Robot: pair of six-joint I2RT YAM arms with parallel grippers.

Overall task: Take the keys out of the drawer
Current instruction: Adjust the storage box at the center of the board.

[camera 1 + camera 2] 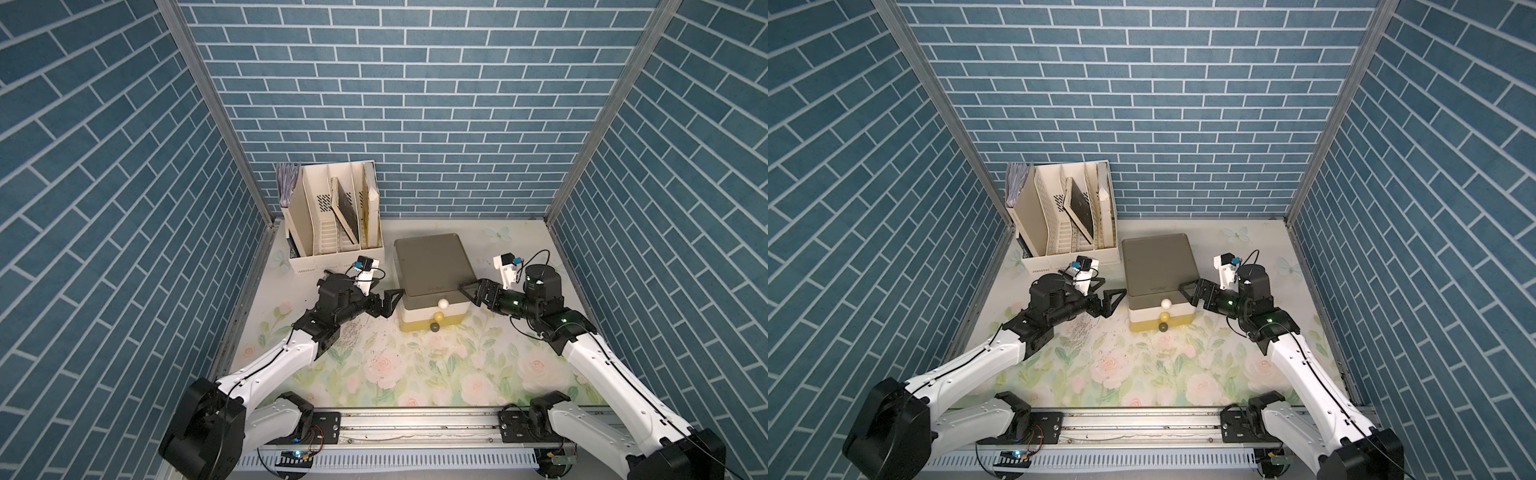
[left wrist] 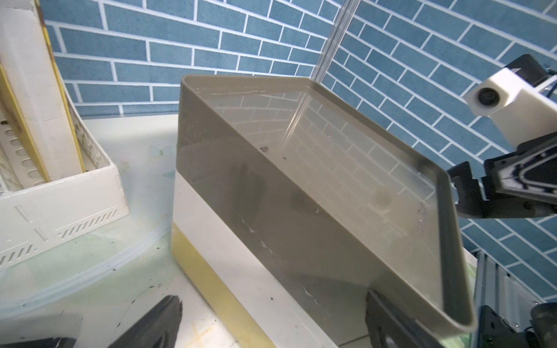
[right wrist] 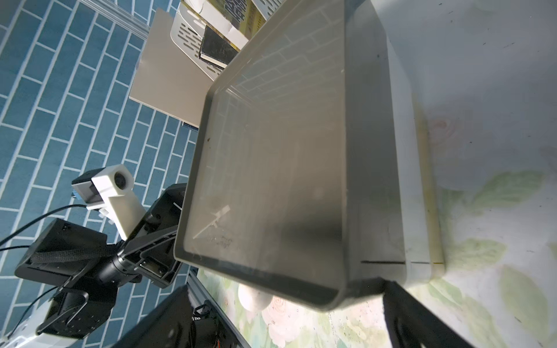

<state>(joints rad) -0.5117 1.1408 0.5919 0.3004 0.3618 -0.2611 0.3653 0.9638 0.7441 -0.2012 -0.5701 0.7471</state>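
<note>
Notably, top views show front: three drawers (image 1: pixel 432 311) shut, three knobs (image 1: pixel 444 304): white, yellow, grey. Left wrist view gives cabinet (image 2: pixel 241 195) side and top instead. No view shows keys. Both claws wide: left gripper (image 1: pixel 390 296) at left front corner, right gripper (image 1: pixel 469 293) at right. Top mark (image 3: pixel 220 240) unreadable.

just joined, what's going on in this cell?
Both arms are at the small drawer unit, one on each side. The left gripper and right gripper are open, fingers either side of its front corners, holding nothing. It looks fully closed; the white knob, yellow knob and dark knob are untouched. No keys in view yet.
</note>
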